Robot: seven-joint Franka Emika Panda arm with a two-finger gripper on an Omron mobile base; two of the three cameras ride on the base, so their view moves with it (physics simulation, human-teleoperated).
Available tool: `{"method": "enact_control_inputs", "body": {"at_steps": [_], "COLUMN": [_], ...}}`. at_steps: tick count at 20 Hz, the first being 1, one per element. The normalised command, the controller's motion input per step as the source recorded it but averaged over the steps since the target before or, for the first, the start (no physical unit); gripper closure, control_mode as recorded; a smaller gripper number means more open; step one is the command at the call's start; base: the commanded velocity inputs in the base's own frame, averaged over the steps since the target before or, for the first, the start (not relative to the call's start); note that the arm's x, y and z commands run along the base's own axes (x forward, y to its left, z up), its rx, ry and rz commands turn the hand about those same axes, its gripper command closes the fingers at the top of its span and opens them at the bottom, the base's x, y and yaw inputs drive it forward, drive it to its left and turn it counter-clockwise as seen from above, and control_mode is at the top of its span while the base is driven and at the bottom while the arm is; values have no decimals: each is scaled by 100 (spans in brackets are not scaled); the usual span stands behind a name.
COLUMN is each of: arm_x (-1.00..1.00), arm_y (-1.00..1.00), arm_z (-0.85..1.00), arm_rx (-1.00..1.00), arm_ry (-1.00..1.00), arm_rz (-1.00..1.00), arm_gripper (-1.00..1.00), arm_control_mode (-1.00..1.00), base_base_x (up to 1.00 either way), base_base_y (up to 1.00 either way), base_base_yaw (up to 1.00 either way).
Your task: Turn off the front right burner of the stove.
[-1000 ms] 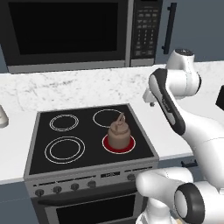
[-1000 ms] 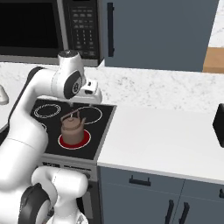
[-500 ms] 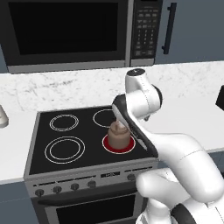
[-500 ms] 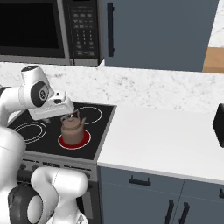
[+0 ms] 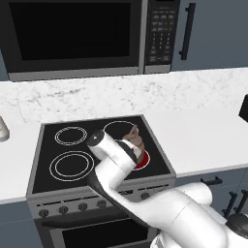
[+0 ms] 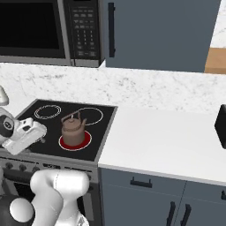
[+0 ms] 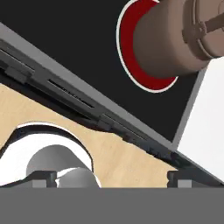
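The stove [image 5: 48, 160] [image 6: 102, 132] is black glass with a grey steel front panel and a row of small dark knobs [image 5: 82, 207]. Its front right burner [image 5: 142, 161] [image 6: 84, 142] [image 7: 131, 57] glows red, and a brown kettle [image 5: 134, 137] [image 6: 73, 127] [image 7: 175, 39] stands on it. My gripper [image 7: 113, 178] is open with nothing between its fingertips. It hangs over the stove's front edge, looking down past the panel to the wooden floor. The white hand [image 6: 25, 133] sits at the stove's front left, apart from the kettle.
A black microwave [image 5: 72, 34] [image 6: 26, 26] hangs above the stove. White marble counter [image 5: 203, 140] [image 6: 163, 141] runs to the right, with a dark object [image 5: 243, 109] [image 6: 220, 123] at its far edge. A small grey thing [image 5: 2, 130] stands left of the stove.
My arm has swung from the right of the stove across it and down toward its front edge. The gripper stayed open. Kettle and glowing burner are unchanged.
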Motion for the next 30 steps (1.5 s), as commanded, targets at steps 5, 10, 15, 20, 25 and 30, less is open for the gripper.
{"method": "enact_control_inputs", "body": {"at_steps": [5,10,15,20,25,30], "arm_x": [-22,-4,0,8,1,10], "arm_y": [100,94,45,8,-1,-15], "arm_z": [-92,-82,-39,-12,-9,0], "arm_rx": [-46,-44,-17,1,15,8], "arm_ry": [2,-2,-29,-25,-22,-16], "arm_rz": [33,24,8,-1,-1,2], "arm_gripper": [-100,-100,-100,-100,-100,-100], "arm_control_mode": [-100,-100,-100,-100,-100,-100], "base_base_x": [0,0,0,0,0,0], "base_base_y": [0,0,0,0,0,0], "base_base_yaw": [0,0,0,0,0,0]}}
